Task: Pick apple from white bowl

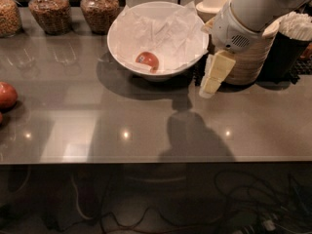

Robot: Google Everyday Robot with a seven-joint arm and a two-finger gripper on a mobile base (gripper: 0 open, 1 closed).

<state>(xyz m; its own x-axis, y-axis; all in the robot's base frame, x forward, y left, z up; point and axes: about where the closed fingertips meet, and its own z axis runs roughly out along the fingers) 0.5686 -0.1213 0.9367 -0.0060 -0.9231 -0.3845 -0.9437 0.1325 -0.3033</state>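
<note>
The small red-orange apple (147,60) with a pale spot lies in the lower left of the white bowl (192,57), on crumpled white paper. The bowl stands at the back middle of the grey counter. My gripper (213,78), with pale cream fingers pointing down and left, hangs just right of the bowl's right rim, above the counter. It holds nothing. The apple is well to its left, inside the bowl.
A larger dark red fruit (7,95) sits at the counter's left edge. Three glass jars (99,9) stand along the back left. Stacked beige paper bowls (253,52) and a dark cup holder (287,52) stand right behind my arm. The counter's front edge (146,161) runs below.
</note>
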